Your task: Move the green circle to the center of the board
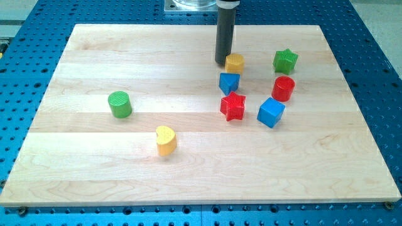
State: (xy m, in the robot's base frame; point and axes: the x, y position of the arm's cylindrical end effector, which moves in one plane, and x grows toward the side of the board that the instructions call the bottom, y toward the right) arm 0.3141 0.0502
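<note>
The green circle (119,104) is a short green cylinder on the wooden board (94,169), at the view's left, a little above mid height. My tip (223,62) rests on the board near the view's top, right of centre, far to the right of the green circle. It stands just left of a small yellow block (235,63), close to it or touching it.
A blue triangular block (229,82), a red star (233,106), a blue cube (271,112), a red cylinder (283,88) and a green star (285,61) cluster at the right. A yellow heart (166,140) lies below centre. The blue perforated table (377,75) surrounds the board.
</note>
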